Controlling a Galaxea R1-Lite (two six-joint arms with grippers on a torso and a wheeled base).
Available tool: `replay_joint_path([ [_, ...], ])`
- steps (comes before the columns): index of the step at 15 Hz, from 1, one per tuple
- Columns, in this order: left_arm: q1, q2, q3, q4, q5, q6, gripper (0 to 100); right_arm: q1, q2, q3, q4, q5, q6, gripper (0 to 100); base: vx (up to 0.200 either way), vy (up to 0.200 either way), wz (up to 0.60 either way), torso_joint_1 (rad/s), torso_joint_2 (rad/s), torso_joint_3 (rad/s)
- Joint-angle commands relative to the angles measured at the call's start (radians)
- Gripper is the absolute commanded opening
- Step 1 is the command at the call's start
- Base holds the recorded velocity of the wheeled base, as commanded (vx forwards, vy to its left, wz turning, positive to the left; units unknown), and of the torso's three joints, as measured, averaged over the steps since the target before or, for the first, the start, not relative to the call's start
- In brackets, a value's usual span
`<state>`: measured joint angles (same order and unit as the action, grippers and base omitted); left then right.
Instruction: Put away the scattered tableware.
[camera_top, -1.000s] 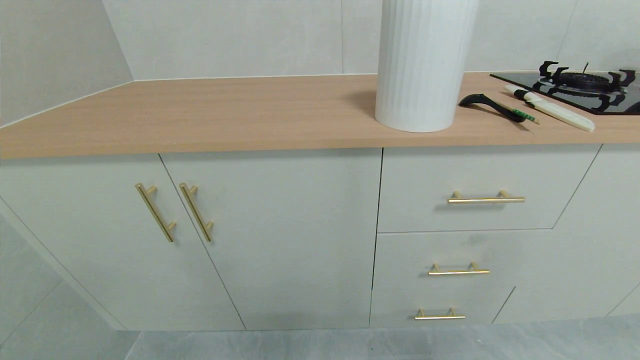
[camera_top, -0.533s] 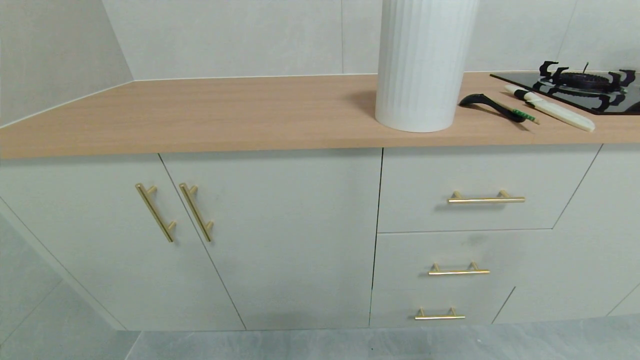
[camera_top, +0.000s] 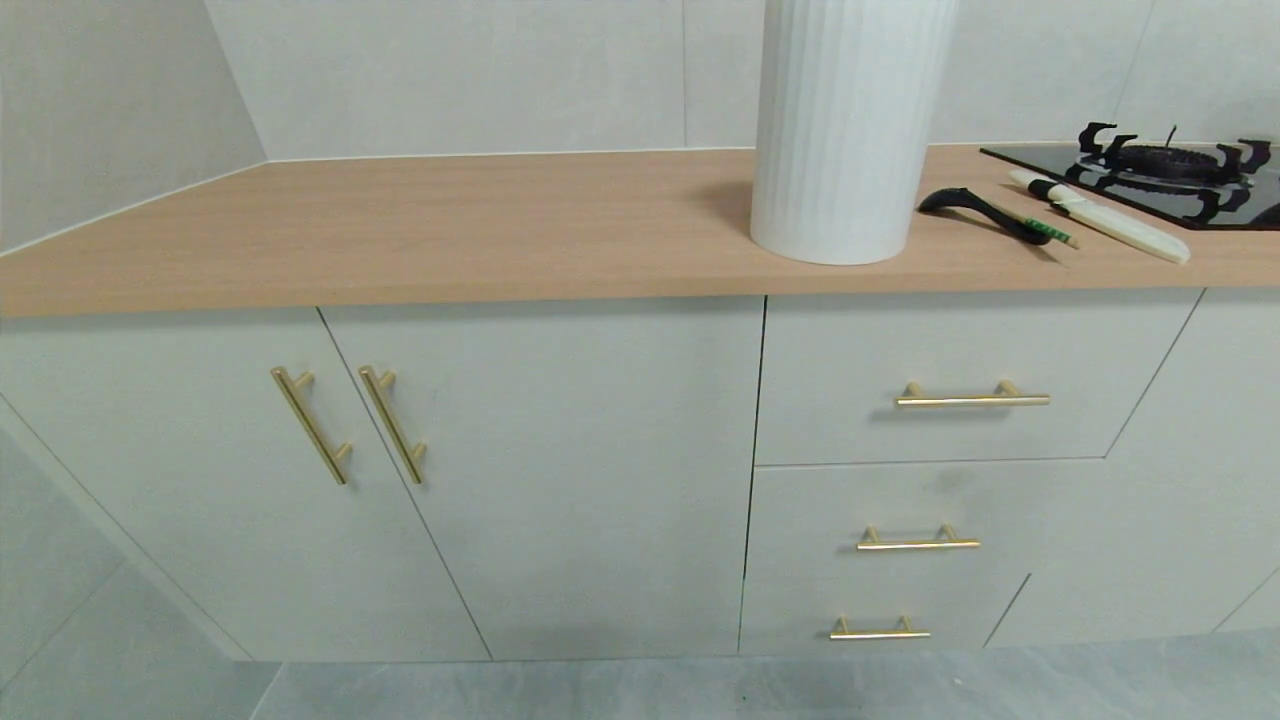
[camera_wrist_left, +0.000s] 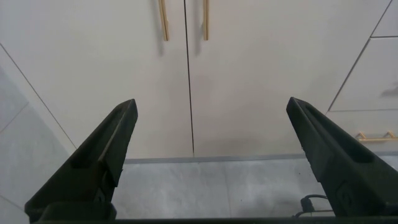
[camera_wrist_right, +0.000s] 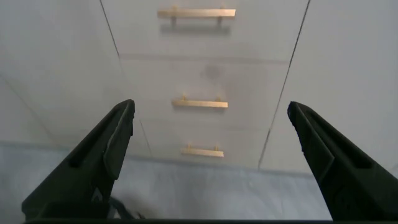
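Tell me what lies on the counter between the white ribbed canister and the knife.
In the head view, a black spoon and a thin green-banded stick lie between the canister and the knife.

Container (camera_top: 845, 130): white, ribbed, matt. Beneath it, countertop (camera_top: 450, 225): wood grain, matt. Right of container, hob (camera_top: 1060, 158): glossy black. Below container, cabinet fronts (camera_top: 560, 450): smooth matt; handles (camera_top: 972, 399): gold-toned metal.

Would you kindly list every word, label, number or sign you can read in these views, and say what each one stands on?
None: no text can be read anywhere.
The white ribbed container, the cabinet doors and the drawer fronts are plain.
The green band on the chopsticks is too small to tell whether it carries print.
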<state>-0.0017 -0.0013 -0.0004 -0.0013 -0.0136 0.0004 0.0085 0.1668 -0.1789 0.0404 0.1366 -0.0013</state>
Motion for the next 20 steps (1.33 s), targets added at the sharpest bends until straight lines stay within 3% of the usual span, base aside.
replay_joint_path([
  [1, 0.0, 0.001, 0.0, 0.0, 0.0, 0.0, 100, 0.005, 0.241, -0.034, -0.005, 0.006, -0.045, 100, 0.0, 0.0, 0.0, 0.0, 0.0, 0.0],
  [7, 0.0, 0.001, 0.0, 0.0, 0.0, 0.0, 100, 0.11, 0.675, -0.154, -0.022, 0.005, -0.062, 100, 0.0, 0.0, 0.0, 0.0, 0.0, 0.0],
  [10, 0.0, 0.001, 0.0, 0.0, 0.0, 0.0, 100, 0.117, 0.878, -0.238, -0.037, 0.006, -0.062, 100, 0.0, 0.0, 0.0, 0.0, 0.0, 0.0],
  [15, 0.0, 0.001, 0.0, 0.0, 0.0, 0.0, 100, 0.148, 1.192, -0.303, -0.313, 0.0, -0.065, 100, 0.0, 0.0, 0.0, 0.0, 0.0, 0.0],
  [20, 0.0, 0.001, 0.0, 0.0, 0.0, 0.0, 100, 0.168, 1.343, -0.358, -0.336, 0.001, -0.072, 100, 0.0, 0.0, 0.0, 0.0, 0.0, 0.0],
])
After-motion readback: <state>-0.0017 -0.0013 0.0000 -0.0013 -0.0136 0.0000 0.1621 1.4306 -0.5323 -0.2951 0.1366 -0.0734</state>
